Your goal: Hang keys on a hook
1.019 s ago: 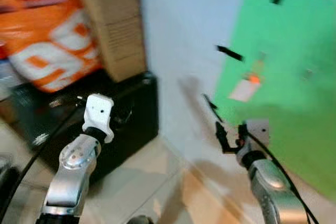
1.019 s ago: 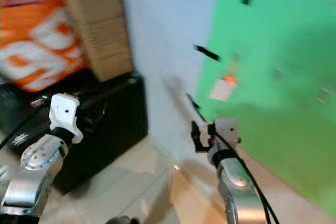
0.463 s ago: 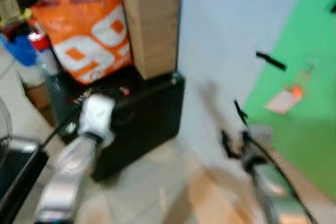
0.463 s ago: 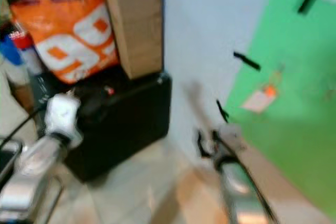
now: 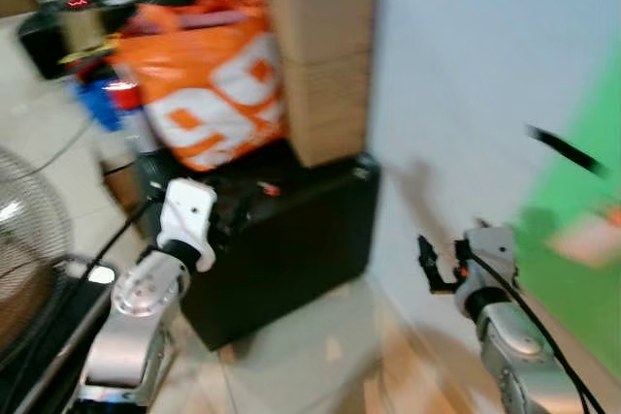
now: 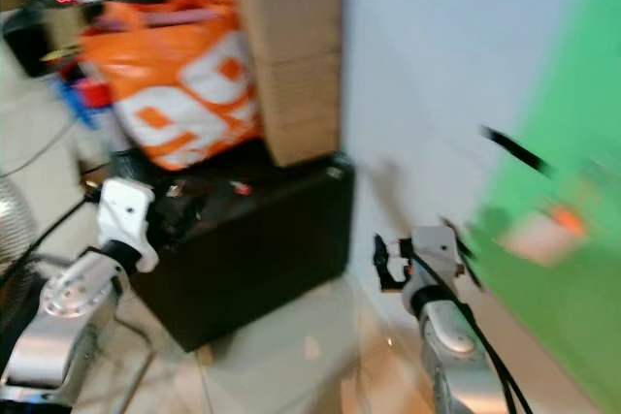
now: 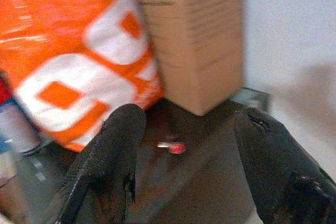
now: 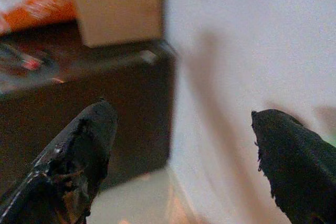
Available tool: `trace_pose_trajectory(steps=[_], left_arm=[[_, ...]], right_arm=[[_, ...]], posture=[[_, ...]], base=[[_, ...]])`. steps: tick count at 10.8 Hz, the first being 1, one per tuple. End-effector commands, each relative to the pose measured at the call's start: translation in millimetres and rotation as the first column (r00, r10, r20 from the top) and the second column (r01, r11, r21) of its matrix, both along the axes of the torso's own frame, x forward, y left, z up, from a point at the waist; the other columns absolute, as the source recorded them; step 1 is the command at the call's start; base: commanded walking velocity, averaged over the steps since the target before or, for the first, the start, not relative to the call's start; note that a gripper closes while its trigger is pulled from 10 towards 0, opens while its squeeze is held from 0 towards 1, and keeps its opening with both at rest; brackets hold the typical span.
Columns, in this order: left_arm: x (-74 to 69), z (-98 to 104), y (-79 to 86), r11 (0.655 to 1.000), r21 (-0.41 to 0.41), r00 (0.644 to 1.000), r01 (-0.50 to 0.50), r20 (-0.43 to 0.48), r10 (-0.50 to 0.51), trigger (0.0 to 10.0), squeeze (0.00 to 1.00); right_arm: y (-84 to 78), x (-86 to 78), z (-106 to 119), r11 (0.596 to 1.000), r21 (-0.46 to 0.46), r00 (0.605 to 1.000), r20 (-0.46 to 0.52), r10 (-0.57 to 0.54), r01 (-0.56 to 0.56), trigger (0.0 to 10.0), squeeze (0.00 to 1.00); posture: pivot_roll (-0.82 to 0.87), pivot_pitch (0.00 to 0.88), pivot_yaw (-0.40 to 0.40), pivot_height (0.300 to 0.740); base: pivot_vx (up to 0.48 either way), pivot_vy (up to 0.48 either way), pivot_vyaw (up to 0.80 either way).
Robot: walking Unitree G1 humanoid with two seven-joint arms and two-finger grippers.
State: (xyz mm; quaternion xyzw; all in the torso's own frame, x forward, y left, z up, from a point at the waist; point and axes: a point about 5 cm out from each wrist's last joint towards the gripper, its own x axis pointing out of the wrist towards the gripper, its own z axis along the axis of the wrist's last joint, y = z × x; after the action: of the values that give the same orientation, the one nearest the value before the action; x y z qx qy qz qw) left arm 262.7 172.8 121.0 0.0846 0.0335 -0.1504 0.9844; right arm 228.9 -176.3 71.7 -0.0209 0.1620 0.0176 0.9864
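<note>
In the left eye view, blurred by motion, we are facing a black case [image 5: 291, 239] standing on the tiled floor against a pale wall [image 5: 456, 65], with a cardboard box [image 5: 325, 55] and an orange and white bag [image 5: 209, 84] sitting on top of it. The keys [image 5: 267, 188] are lying on the case's lid, just near of the box, showing as a small red and silvery fleck too smeared to describe further. We are holding the left gripper [image 5: 186, 220] up at the case's near left corner and the right gripper [image 5: 427, 264] up near the wall, right of the case. A green panel [image 5: 582, 239] is covering the wall at far right, with a strip of dark tape stuck across its edge. A fan [image 5: 29, 239] is standing at the left. In the right eye view we are seeing the same scene; the bag's large white marks [image 6: 209, 94] are not readable as writing. In the left wrist view our fingers [image 7: 118, 145] are spread wide with nothing between them, and the keys [image 7: 172, 146] are showing as a red tag with a pale metal piece on the dark lid beyond. In the right wrist view our fingers [image 8: 89, 140] are likewise spread wide and holding nothing, pointing at the case's right end and the wall.
</note>
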Motion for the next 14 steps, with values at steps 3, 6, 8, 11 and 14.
trace_pose_trajectory(steps=[3,6,8,11,14], left_arm=[[1.5,1.5,7.6,1.0,0.008,1.0,-0.025,-0.001,0.025,10.0,0.0],[2.6,2.2,9.9,0.999,0.015,1.0,-0.031,0.002,0.031,10.0,0.0],[4.3,2.0,10.7,0.999,0.019,1.0,-0.031,0.002,0.031,10.0,0.0],[6.9,0.9,9.6,1.0,0.026,1.0,-0.018,-0.002,0.018,10.0,0.0],[7.8,-3.1,10.4,0.999,0.05,1.0,0.013,-0.018,-0.013,10.0,0.0]], right_arm=[[9.6,2.6,5.4,0.999,0.013,0.999,0.028,0.045,-0.045,10.0,0.0],[8.0,4.1,6.2,0.999,0.002,0.998,0.033,0.048,-0.048,10.0,0.0],[6.2,4.1,6.9,0.999,-0.01,0.998,0.036,0.05,-0.05,10.0,0.0],[3.1,3.6,7.0,0.999,-0.02,0.998,0.036,0.044,-0.043,10.0,0.0],[2.8,4.8,8.1,0.999,-0.032,0.998,0.042,0.045,-0.044,10.0,0.0]], posture=[[-0.13,0.0,0.031,0.732],[-0.14,0.0,0.031,0.732],[-0.14,0.0,0.033,0.732],[-0.15,0.0,0.033,0.732],[-0.15,0.0,0.032,0.732]], base=[[0.366,0.0,0.0],[0.366,0.0,0.0],[0.364,0.0,0.0],[0.366,0.0,0.0],[0.363,0.0,0.0]])
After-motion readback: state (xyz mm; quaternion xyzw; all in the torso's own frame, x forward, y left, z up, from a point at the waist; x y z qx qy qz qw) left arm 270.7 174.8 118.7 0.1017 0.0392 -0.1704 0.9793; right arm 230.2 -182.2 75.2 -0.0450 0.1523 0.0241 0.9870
